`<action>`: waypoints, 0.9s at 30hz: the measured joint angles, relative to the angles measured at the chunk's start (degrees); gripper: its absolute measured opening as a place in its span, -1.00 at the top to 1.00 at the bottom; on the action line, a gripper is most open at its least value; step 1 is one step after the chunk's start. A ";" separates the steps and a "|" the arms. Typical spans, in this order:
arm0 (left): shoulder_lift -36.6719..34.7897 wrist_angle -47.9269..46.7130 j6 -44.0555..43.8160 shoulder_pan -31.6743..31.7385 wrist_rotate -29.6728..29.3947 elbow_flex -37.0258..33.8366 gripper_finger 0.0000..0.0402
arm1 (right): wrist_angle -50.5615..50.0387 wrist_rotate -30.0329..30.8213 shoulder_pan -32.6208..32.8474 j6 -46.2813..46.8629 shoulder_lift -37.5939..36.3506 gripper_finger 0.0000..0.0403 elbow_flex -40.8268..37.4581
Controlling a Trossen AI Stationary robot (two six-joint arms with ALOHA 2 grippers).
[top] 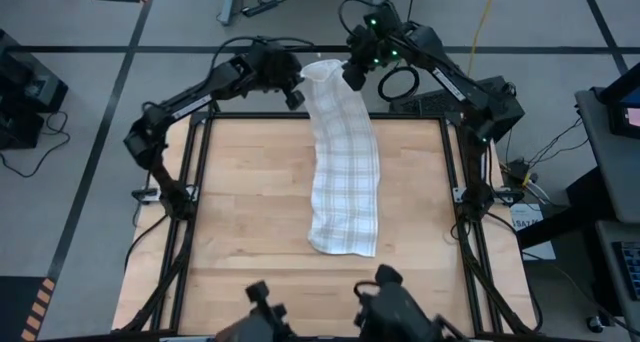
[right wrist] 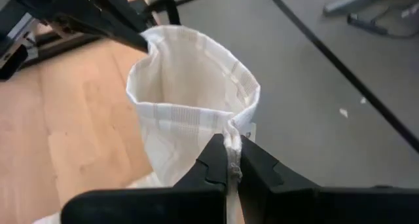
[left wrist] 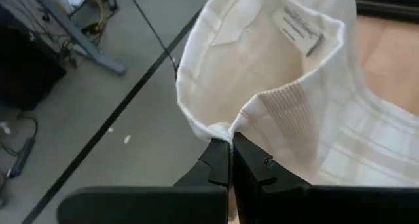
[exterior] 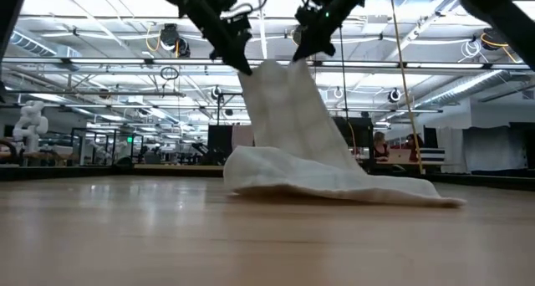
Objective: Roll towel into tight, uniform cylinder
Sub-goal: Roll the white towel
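Observation:
The white checked towel [top: 345,172] runs as a long narrow band from the table's far edge toward its near side. Its near end [top: 345,237] lies flat on the wooden table [top: 250,212]. Its far end [exterior: 276,81] is lifted and bows open like a pouch between my two grippers. A small tag [left wrist: 298,27] shows on the inside of that raised edge. My left gripper [top: 297,92] and my right gripper [top: 352,79] hang side by side above the far edge. Each is shut on the towel. My left gripper pinches the left corner of the towel's raised far edge [left wrist: 222,131] between its two fingers, as a small gathered fold. The fingers slant down from the far left. The cloth hangs below them in a slope to the table. My right gripper pinches the right corner of the same far edge [right wrist: 232,135] between its two fingers, where the hem is bunched. The fingers slant down from the far right. The edge between the two holds sags slack in a loop, and the towel's near end stays on the table.
A black frame [top: 200,182] borders the table on the left and right sides. Dark fixtures [top: 265,307] [top: 385,292] stand at the near edge. A cable ring [top: 398,82] lies beyond the far right corner. Bare wood lies on both sides of the towel.

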 joint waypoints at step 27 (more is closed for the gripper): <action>14.15 23.30 -0.36 4.90 0.63 0.00 0.99 | 3.63 0.54 -7.70 -0.11 8.81 0.91 -0.05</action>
